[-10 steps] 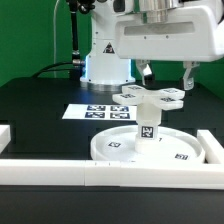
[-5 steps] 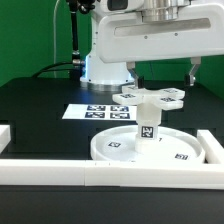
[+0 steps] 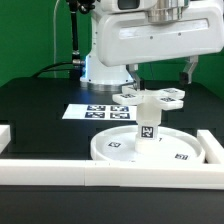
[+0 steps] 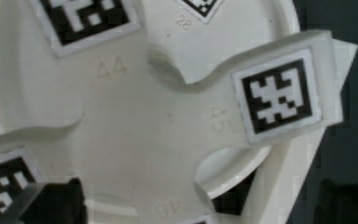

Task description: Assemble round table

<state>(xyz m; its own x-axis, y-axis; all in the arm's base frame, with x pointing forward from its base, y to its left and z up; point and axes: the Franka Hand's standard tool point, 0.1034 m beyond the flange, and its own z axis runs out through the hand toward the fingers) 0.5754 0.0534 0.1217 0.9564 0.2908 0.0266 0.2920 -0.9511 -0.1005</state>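
Outside, the exterior view shows the round disc [image 3: 152,147] lying on the black table [image 3: 40,105] with the cylinder leg [image 3: 147,124] upright on it and the cross-shaped foot piece [image 3: 152,96] on top. The gripper [image 3: 162,72] hangs above, fingers spread, touching nothing. Close up, the wrist view shows the foot piece [image 4: 149,125] with its tags filling the picture.
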